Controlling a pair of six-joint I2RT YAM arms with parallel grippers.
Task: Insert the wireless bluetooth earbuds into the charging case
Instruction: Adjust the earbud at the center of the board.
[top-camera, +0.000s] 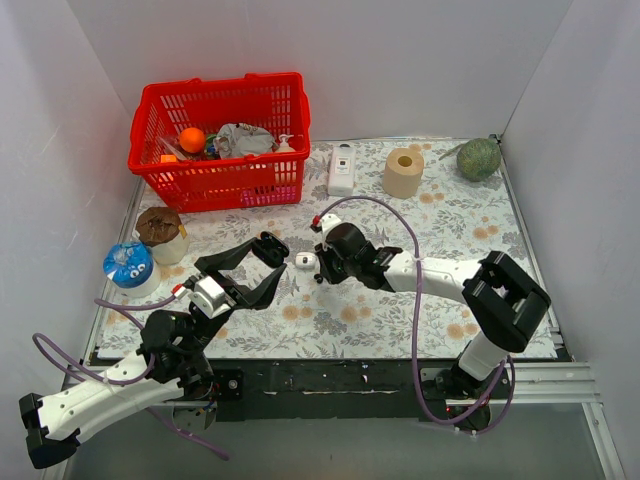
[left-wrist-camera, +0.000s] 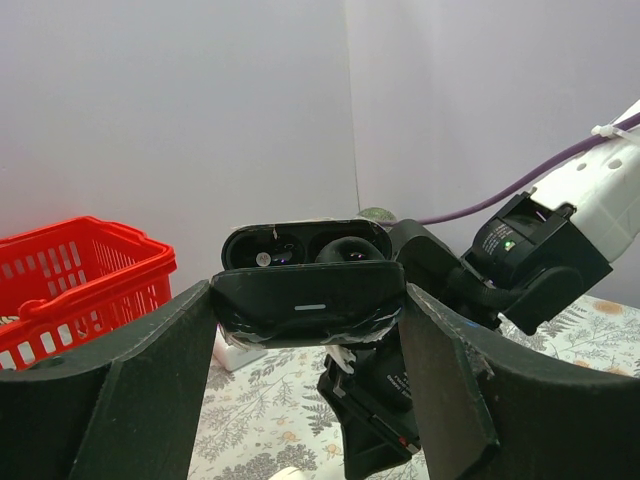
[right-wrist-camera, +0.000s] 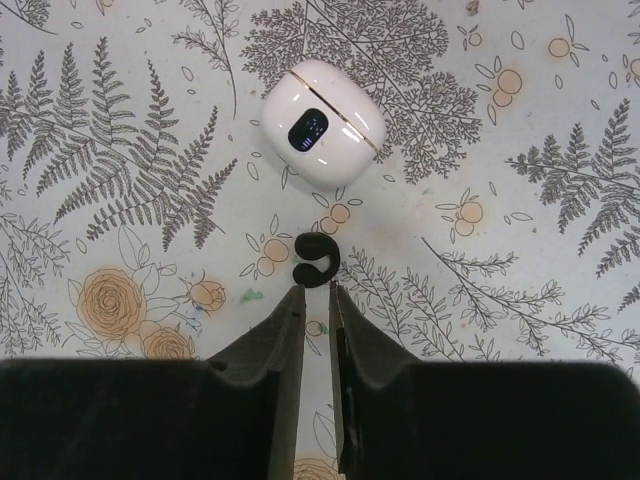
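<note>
My left gripper (left-wrist-camera: 308, 305) is shut on a black charging case (left-wrist-camera: 310, 295) and holds it up off the cloth. Its lid (left-wrist-camera: 305, 245) is open, showing two sockets. In the right wrist view a tiny black curled earbud (right-wrist-camera: 315, 260) lies on the floral cloth. It sits just past the tips of my right gripper (right-wrist-camera: 317, 292), whose jaws stand a narrow gap apart with nothing between them. A white, shut earbud case (right-wrist-camera: 322, 122) lies beyond the bud. From above, the right gripper (top-camera: 322, 262) points left at that white case (top-camera: 305, 260), close to the left gripper (top-camera: 276, 264).
A red basket (top-camera: 220, 140) of odds and ends stands at the back left. A white device (top-camera: 342, 168), a paper roll (top-camera: 403, 172) and a green melon (top-camera: 478, 158) line the back edge. A brown-lidded jar (top-camera: 160, 230) and a blue cup (top-camera: 128, 265) stand at the left.
</note>
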